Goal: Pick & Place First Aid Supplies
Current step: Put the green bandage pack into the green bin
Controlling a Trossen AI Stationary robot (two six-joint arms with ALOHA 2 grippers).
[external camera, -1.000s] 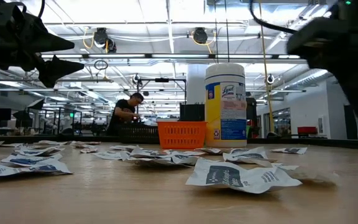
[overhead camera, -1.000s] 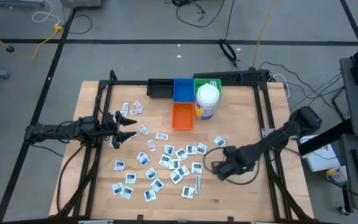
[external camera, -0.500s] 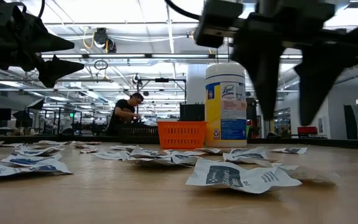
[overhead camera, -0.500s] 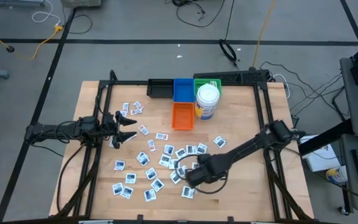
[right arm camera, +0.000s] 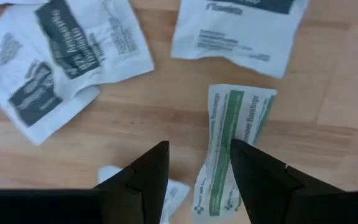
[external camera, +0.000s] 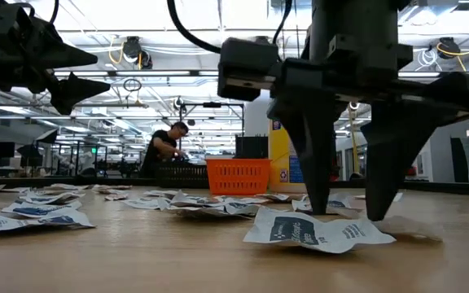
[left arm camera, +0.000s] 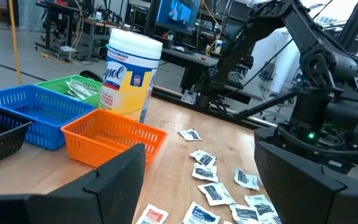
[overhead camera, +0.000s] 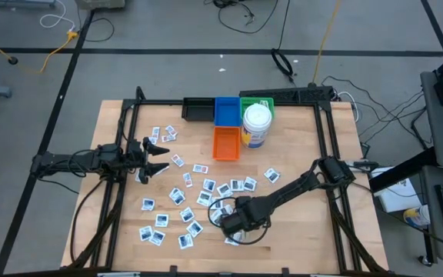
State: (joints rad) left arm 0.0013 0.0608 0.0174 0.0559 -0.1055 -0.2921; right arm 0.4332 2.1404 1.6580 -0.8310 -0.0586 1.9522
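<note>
Bandage strip (right arm camera: 229, 149) betw open R gripper (right arm camera: 199, 163) jaws.

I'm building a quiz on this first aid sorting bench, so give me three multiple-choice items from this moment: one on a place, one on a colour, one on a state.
1. Where is the right gripper?
A. over the baskets
B. low over the scattered packets
C. off the table's edge

2. What colour is the basket nearest the packets?
A. orange
B. blue
C. black

3. How are the right gripper's fingers?
A. shut on a packet
B. shut on nothing
C. apart above a green-printed strip

Answers:
1 B, the high view shows it down among the packets.
2 A, the orange basket sits closest to them.
3 C, the right wrist view shows a gap between the fingers with the strip beneath.
</note>
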